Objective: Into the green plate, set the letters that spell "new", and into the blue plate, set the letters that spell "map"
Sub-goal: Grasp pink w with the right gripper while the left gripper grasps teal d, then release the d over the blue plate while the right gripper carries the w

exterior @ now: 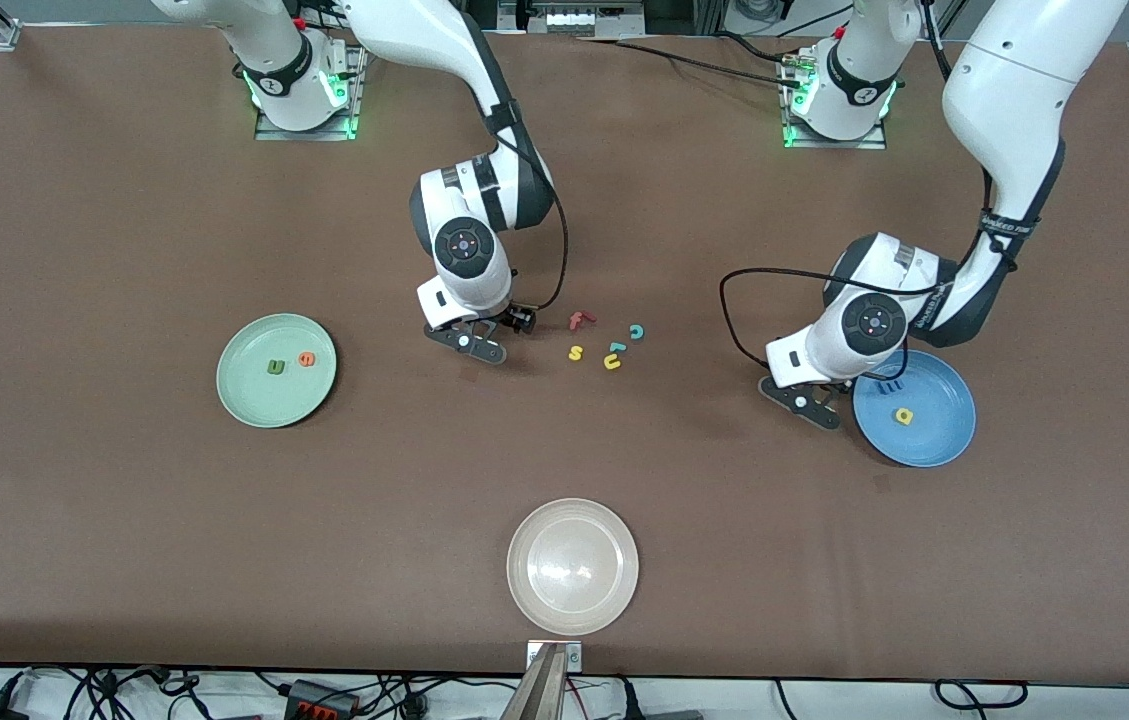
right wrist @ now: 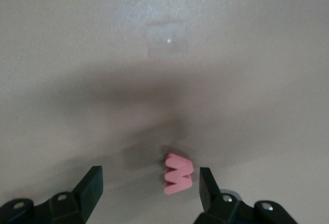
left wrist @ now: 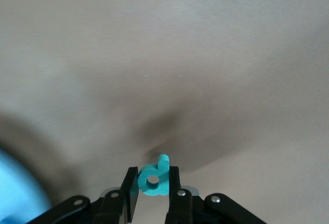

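My left gripper [left wrist: 153,175] is shut on the teal p [left wrist: 155,180], low over the table beside the blue plate [exterior: 939,440]. That plate holds the blue m [exterior: 892,384] and the yellow a [exterior: 905,415]. My right gripper [right wrist: 149,188] is open just above the table, with its fingers on either side of the pinkish-red w [right wrist: 178,173] and apart from it. In the front view the right gripper [exterior: 472,342] hides the w, and the left gripper [exterior: 804,398] hides the p. The green plate [exterior: 254,400] holds the green n [exterior: 275,367] and the orange e [exterior: 307,359].
Loose letters lie between the two grippers: a red f [exterior: 579,320], a teal c [exterior: 636,332], a yellow s [exterior: 576,352] and a yellow u [exterior: 612,362]. A cream-white plate [exterior: 573,600] sits near the table's front edge.
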